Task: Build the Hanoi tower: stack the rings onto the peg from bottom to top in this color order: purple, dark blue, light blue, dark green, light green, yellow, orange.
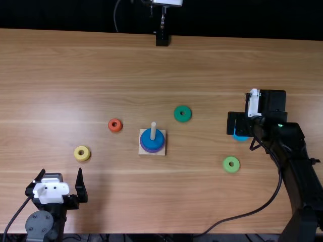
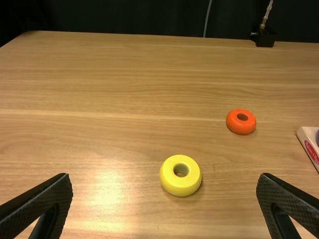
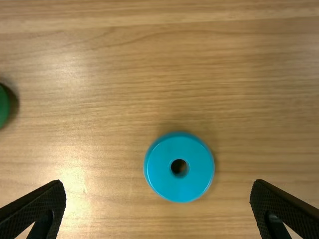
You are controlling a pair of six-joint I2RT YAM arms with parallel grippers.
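With my right gripper (image 3: 158,183) spread and empty above the light blue ring (image 3: 197,174), which lay flat on the table (image 1: 202,65), I could have knocked it away by dropping off-centre, or left it cocked on the peg (image 1: 153,130) by releasing it out of line. I counted two rings on that single peg, the dark blue one (image 1: 146,138) over the purple one (image 1: 152,150), and five loose: light blue, dark green (image 1: 177,114), light green (image 1: 226,165), yellow (image 1: 82,158) and orange (image 1: 115,129). Of my two grippers, the left one (image 1: 61,170) also stood wide apart, grasping nothing, near the yellow ring.
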